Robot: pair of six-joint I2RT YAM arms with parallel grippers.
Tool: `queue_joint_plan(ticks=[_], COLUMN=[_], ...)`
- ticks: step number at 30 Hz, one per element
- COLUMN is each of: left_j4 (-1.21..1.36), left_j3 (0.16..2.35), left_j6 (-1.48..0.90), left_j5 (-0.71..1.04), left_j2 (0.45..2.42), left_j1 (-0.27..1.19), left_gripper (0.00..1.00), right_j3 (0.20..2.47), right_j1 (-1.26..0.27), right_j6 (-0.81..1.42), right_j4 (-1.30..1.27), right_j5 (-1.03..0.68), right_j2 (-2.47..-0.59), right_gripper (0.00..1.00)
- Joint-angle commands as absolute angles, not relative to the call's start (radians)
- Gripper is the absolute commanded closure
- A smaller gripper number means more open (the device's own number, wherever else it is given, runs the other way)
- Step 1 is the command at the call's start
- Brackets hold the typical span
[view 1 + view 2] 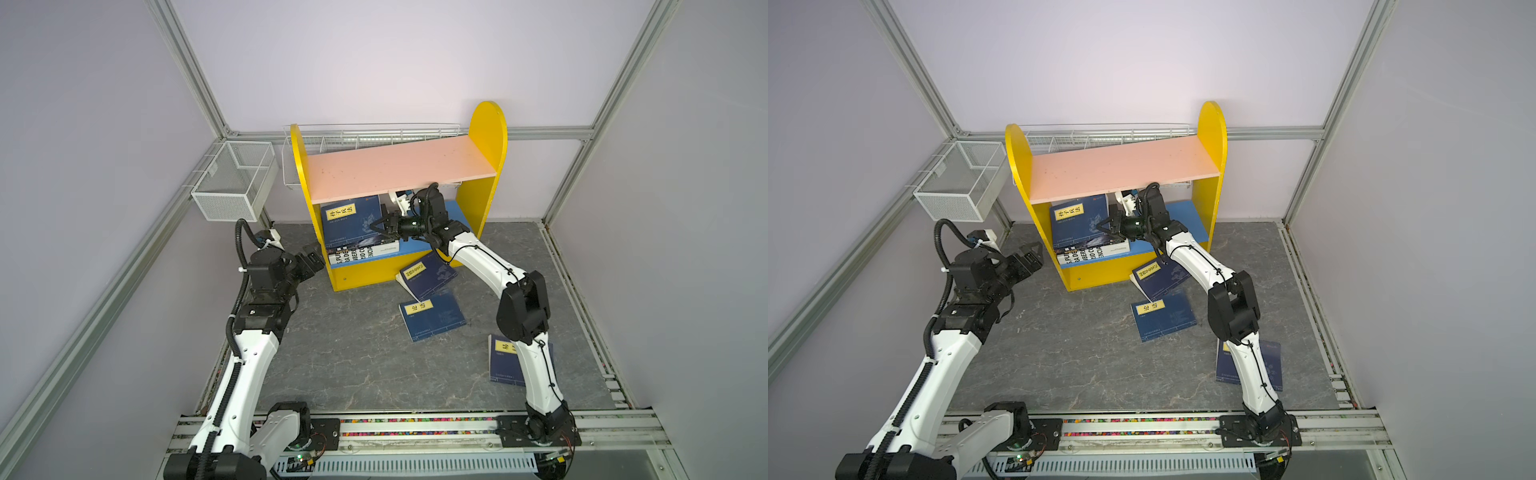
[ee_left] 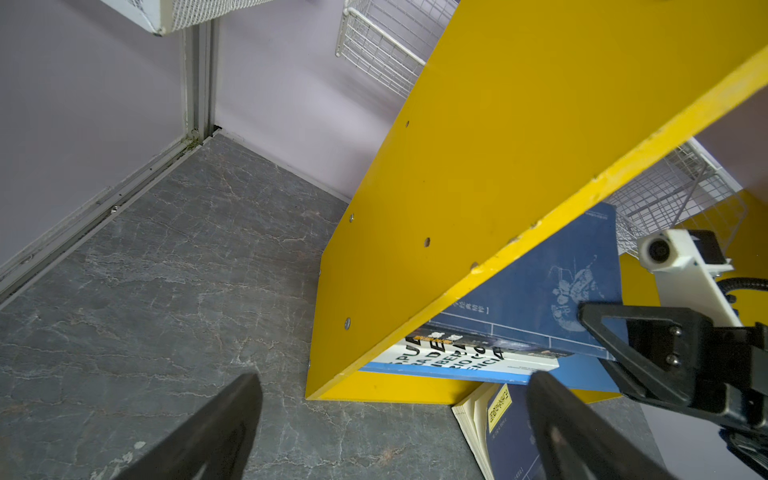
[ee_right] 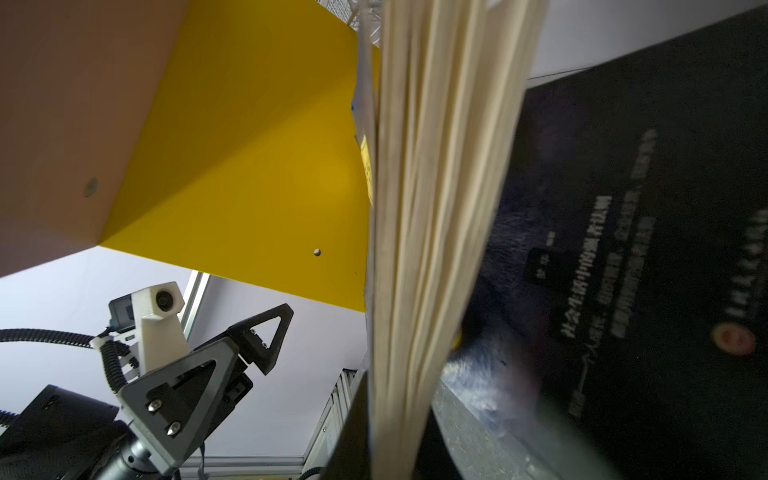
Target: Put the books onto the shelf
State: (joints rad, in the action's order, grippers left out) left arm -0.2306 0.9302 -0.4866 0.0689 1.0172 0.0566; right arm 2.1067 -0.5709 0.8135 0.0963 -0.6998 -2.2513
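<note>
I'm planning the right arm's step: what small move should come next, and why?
Probably open the right gripper: the navy book it pinches already rests on the stack on the lower board of the shelf.

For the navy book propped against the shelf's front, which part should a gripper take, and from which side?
Grip the navy book on its pale page edge, coming from the left of the top views. It leans tilted on the shelf, so that edge seems lifted off the table.
</note>
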Motion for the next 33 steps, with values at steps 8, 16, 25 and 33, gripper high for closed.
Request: queue_joint_plan(ticks=[8,16,25,33], left_j4=[-0.204,-0.208,-0.216,-0.225], left_j3=[0.921,0.916,0.899,0.893], left_j6=[-0.484,-0.488,-0.49,-0.491], left_j5=[0.086,0.086,0.082,0.08], left_j2=[1.023,1.019,1.002,0.996], left_j1=[0.048,0.047,0.046,0.044], left_gripper=[0.01,0.01,0.01,0.01], right_j3=[2.216,2.2,2.025,2.019], right_j1=[-0.564,-0.563,-0.559,-0.558], right_j6=[0.817,0.809,0.86,0.905], right_j4=[0.127,0.184,0.076,-0.008], right_j5=[-0.675,-0.563,-0.449,-0.526], right_j2=[-2.335,-2.319,-2.221,-2.228], right_gripper=[0.72,0.57,0.73,0.87])
